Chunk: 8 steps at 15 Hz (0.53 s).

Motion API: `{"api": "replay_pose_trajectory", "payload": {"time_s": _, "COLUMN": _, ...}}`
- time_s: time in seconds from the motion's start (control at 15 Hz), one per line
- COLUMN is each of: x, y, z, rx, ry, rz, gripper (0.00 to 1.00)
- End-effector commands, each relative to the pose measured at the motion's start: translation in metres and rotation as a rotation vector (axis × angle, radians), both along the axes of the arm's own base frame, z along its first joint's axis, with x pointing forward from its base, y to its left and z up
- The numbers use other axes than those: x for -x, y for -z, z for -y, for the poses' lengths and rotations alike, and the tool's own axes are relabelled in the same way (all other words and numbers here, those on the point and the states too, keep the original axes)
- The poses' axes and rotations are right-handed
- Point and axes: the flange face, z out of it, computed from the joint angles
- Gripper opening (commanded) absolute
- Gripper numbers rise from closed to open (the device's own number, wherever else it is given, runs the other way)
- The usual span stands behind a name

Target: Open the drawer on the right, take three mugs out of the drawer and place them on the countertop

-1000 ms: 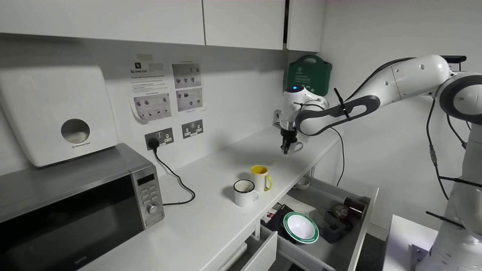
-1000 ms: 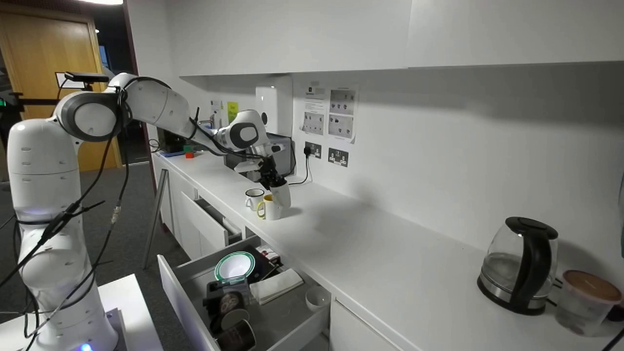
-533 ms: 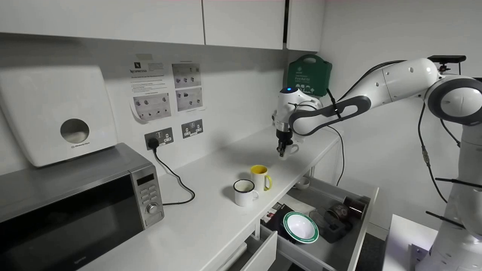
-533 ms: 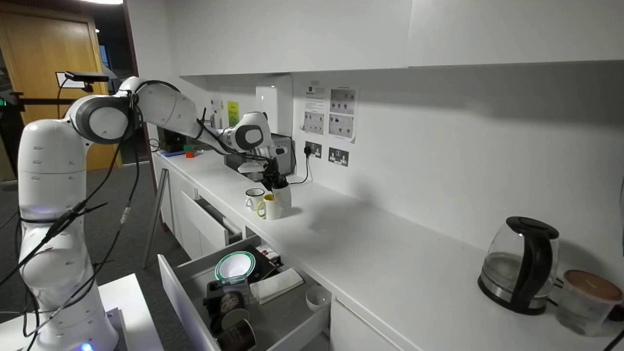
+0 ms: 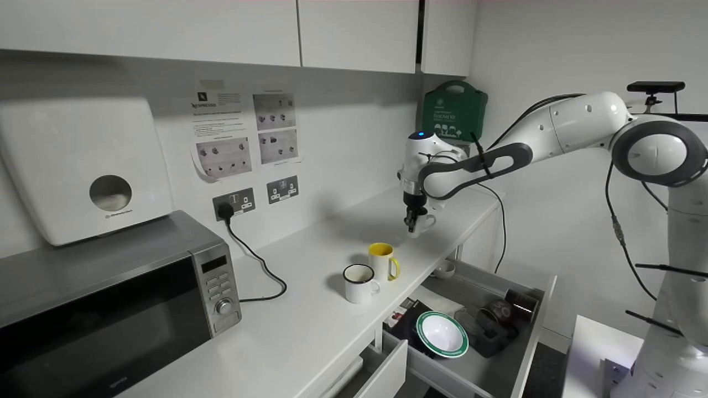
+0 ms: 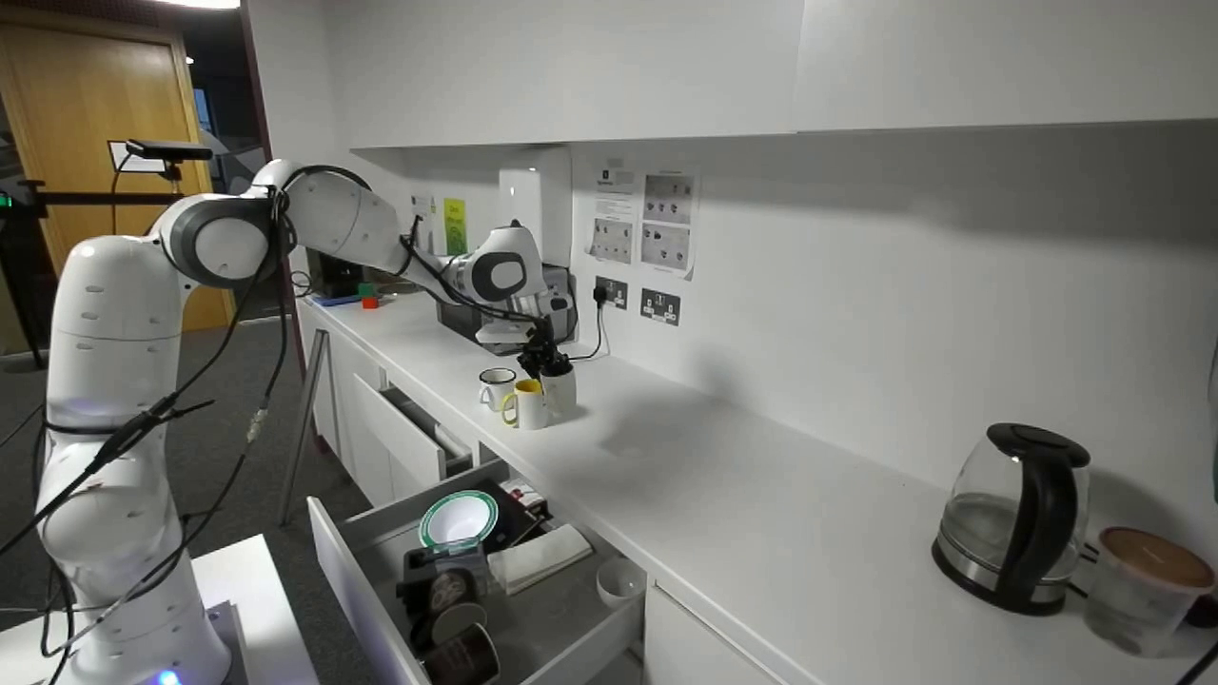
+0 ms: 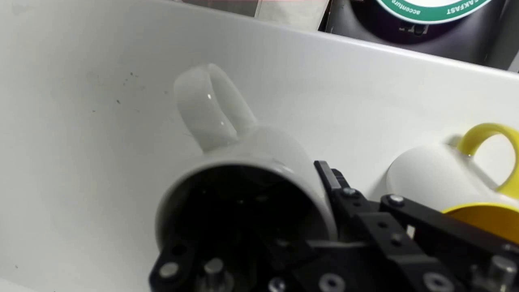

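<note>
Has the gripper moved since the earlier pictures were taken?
Yes: in an exterior view, the gripper has shifted towards the picture's left and slightly down, closer to the yellow-handled mug, which stayed in place.

From afar, I view a glossy pale mug point(image 7: 273, 147), smooth countertop point(image 6: 818, 552), metal-cased microwave point(image 5: 124, 293), glass kettle point(image 6: 982, 518) with plastic handle point(image 6: 1032, 523), paper notices point(image 5: 221, 130) and wooden door point(image 6: 105, 86).

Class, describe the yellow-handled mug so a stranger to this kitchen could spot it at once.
In an exterior view, start at the microwave and follow the countertop rightwards to the black-rimmed mug. Just beyond it stands the yellow-handled mug. Its yellow handle and interior set it apart from that neighbour and the white mug in the claw.
</note>
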Motion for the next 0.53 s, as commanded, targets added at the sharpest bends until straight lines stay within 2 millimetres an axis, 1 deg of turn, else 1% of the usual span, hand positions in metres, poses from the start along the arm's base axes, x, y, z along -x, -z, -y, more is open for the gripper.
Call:
{"api": "replay_pose_trajectory", "payload": {"time_s": 0.0, "x": -0.013, "y": -0.005, "z": 0.012, "rx": -0.014, "ry": -0.012, "rz": -0.028, "gripper": 0.02}}
{"api": "replay_pose_trajectory", "payload": {"time_s": 0.47, "x": -0.027, "y": 0.015, "z": 0.019, "rx": -0.010, "ry": 0.004, "rz": -0.069, "gripper": 0.02}}
